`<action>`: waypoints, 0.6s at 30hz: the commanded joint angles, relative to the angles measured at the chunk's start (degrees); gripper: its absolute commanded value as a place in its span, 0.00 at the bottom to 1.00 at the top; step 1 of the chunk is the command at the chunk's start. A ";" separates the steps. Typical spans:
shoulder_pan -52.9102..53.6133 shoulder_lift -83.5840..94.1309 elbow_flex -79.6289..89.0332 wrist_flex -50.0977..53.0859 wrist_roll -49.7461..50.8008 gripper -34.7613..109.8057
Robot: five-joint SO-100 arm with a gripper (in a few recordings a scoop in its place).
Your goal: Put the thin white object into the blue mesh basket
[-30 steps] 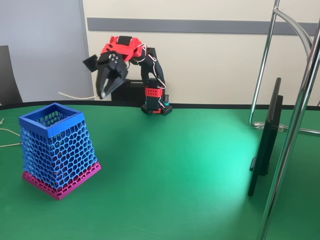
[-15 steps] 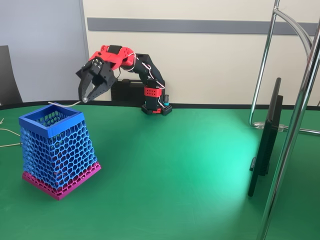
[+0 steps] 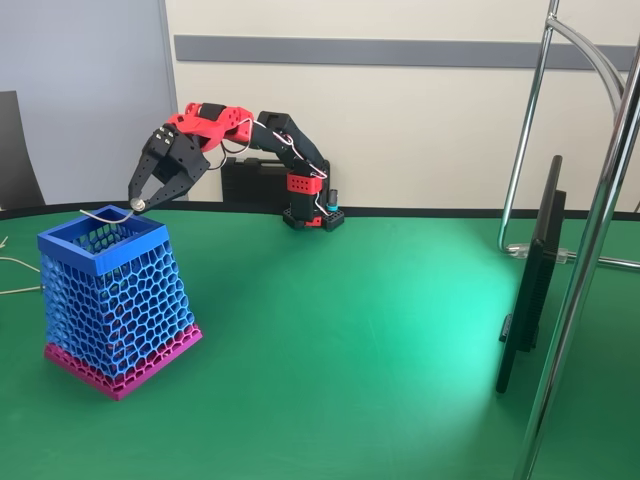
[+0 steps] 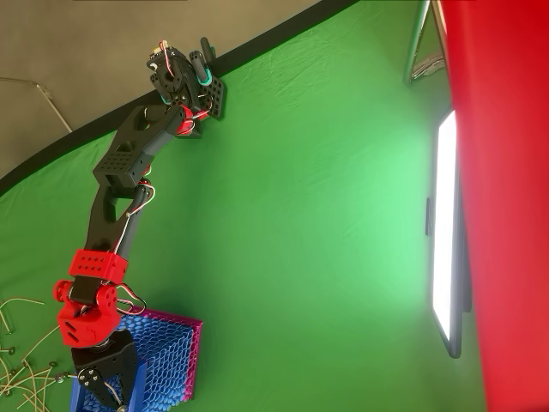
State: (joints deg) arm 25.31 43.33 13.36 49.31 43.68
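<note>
The blue mesh basket (image 3: 112,300) stands at the left of the green table, with a solid blue rim (image 3: 95,250) and a magenta base band. The red and black arm reaches left from its base, and the gripper (image 3: 135,205) hangs just above the basket's far rim. It is shut on the thin white object (image 3: 100,213), which sticks out to the left over the basket's opening. In the overhead view the gripper (image 4: 109,390) covers part of the basket (image 4: 167,360), and the strand is visible.
Loose pale wires (image 4: 26,373) lie on the table left of the basket (image 3: 15,265). A black box (image 3: 250,185) sits behind the arm's base (image 3: 312,215). A thin black monitor (image 3: 530,285) and chrome stand poles (image 3: 590,260) occupy the right side.
The gripper has swung left and downward with the white strand, from behind the basket to just above its far rim.
</note>
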 commanded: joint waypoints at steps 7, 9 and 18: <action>-0.62 2.99 1.67 -5.45 4.13 0.26; -0.79 2.46 1.05 -6.86 4.13 0.27; -1.67 3.43 2.11 -8.61 7.29 0.27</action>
State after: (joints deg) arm 24.52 43.33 15.56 42.01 50.36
